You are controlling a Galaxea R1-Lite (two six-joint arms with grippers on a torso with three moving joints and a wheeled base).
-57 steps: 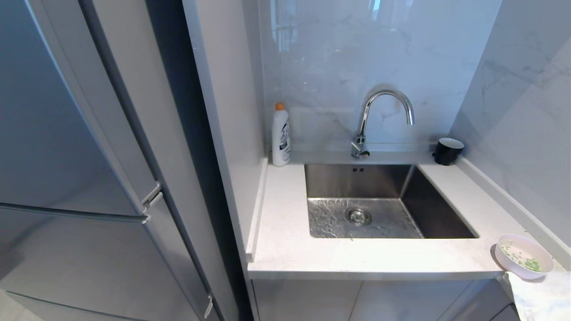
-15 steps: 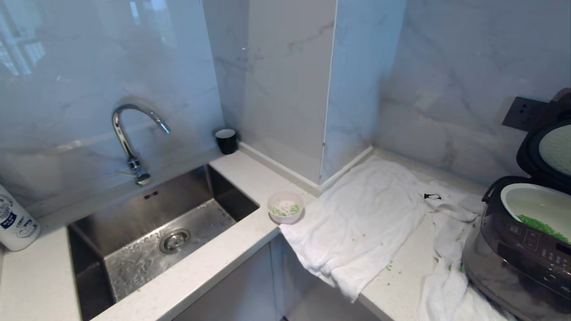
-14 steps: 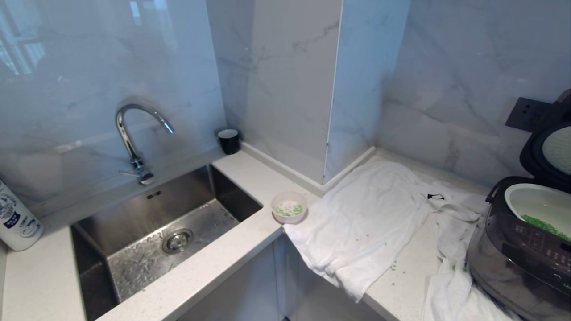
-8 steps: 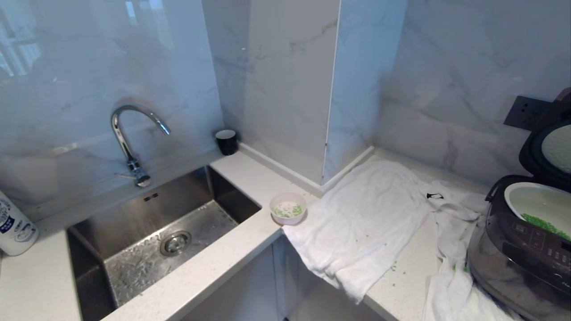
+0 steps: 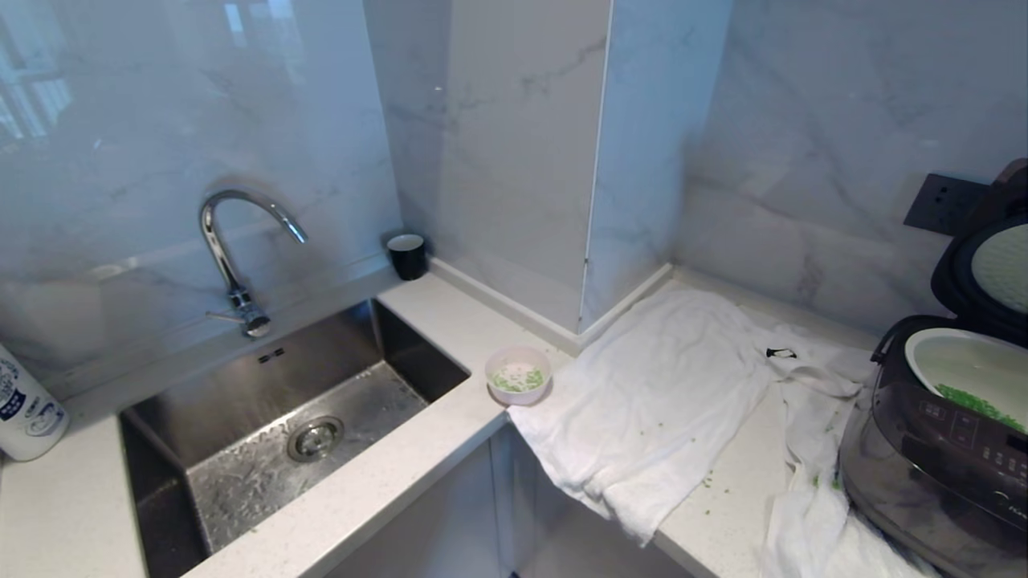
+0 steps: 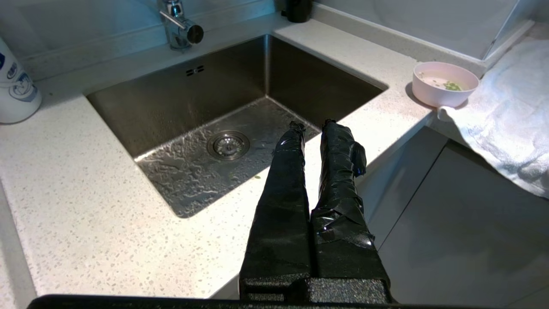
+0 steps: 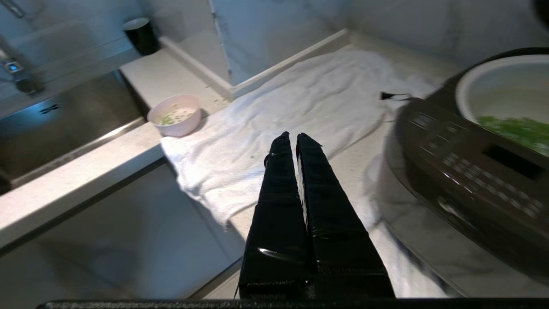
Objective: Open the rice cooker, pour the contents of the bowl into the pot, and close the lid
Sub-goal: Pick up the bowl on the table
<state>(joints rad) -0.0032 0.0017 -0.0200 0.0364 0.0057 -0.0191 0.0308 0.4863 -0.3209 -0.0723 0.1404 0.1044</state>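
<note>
The dark rice cooker (image 5: 932,457) stands at the right edge of the counter with its lid (image 5: 980,265) raised. Green bits lie in its white pot (image 5: 956,365). The small pale bowl (image 5: 518,375) sits upright on the counter corner by the sink, with a few green bits left in it. Neither gripper appears in the head view. My right gripper (image 7: 292,135) is shut and empty over the white towel, between the bowl (image 7: 175,115) and the cooker (image 7: 463,171). My left gripper (image 6: 313,124) is shut and empty at the sink's front edge, with the bowl (image 6: 444,83) off to one side.
A white towel (image 5: 666,393) covers the counter between bowl and cooker and hangs over the front edge. Left of the bowl are the steel sink (image 5: 265,401), a faucet (image 5: 233,241), a black cup (image 5: 407,254) and a white bottle (image 5: 24,409). A wall pillar juts out behind the bowl.
Since the earliest frame the camera has swung right, from fridge and sink to the counter corner and the cooker. Over the last second the view barely shifts and nothing on the counter moves.
</note>
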